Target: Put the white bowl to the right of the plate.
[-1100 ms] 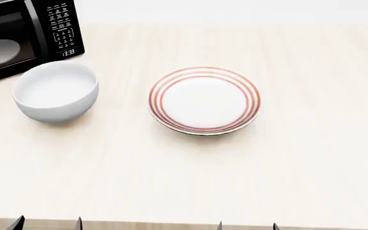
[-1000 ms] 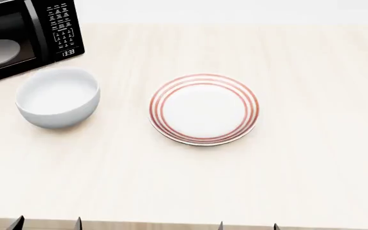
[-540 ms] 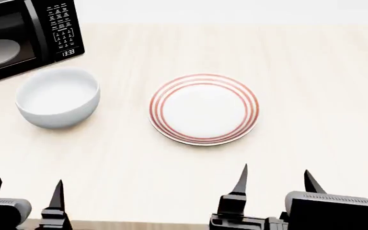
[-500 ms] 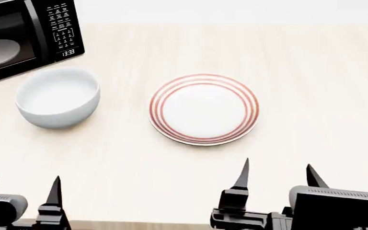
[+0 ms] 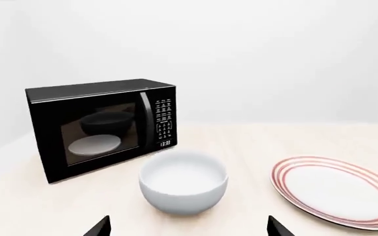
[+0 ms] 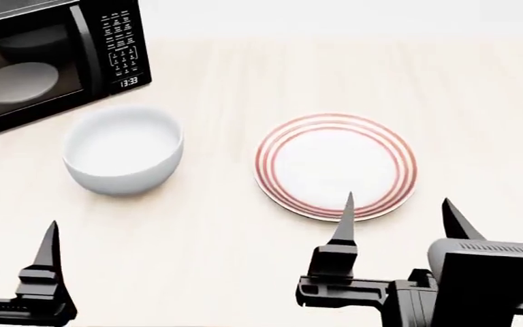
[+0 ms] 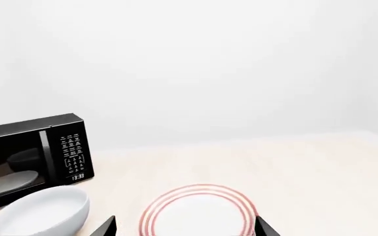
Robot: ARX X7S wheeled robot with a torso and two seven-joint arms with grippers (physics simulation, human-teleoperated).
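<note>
The white bowl (image 6: pixel 123 150) stands upright on the table just in front of the microwave, left of the plate (image 6: pixel 336 165), a shallow dish with red rings, and apart from it. My left gripper (image 6: pixel 11 253) is open near the table's front left, short of the bowl (image 5: pixel 183 187), with one finger past the head view's edge. My right gripper (image 6: pixel 398 204) is open and empty, its tips over the plate's near rim. In the right wrist view the plate (image 7: pixel 199 211) lies between the open jaws' tips and the bowl (image 7: pixel 41 214) is off to one side.
A black microwave (image 6: pixel 52 61) with a pale dish inside stands at the back left, close behind the bowl. The light wooden table (image 6: pixel 479 102) runs on to the right of the plate. A white wall closes off the back.
Both grippers have come up and forward in the head view, the right one reaching the plate's near rim. The head view has shifted, so bowl, plate and microwave sit further right.
</note>
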